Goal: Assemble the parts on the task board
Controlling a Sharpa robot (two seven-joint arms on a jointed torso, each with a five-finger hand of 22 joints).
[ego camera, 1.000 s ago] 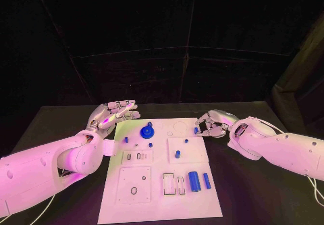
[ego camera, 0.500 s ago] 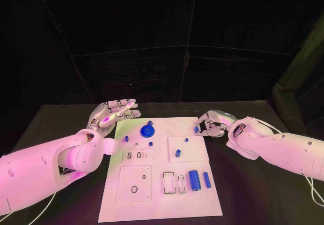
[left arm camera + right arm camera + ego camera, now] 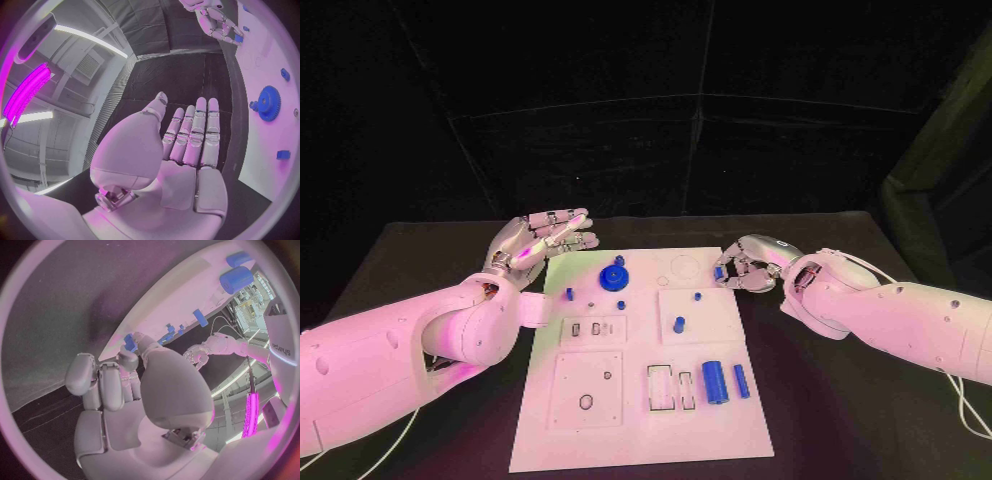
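Small blue part (image 3: pixel 720 273) pinched by right hand (image 3: pixel 750 264), left hand (image 3: pixel 535 244) spread

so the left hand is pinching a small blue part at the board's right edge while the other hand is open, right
Wrong hand: the right hand pinches the small blue part at the task board's right edge, as the head view shows. The left hand is the open one.

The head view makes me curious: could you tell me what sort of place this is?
Probably a robotics lab test cell: a black table curtained in black, a white task board with blue parts, and ceiling strip lights in the left wrist view.
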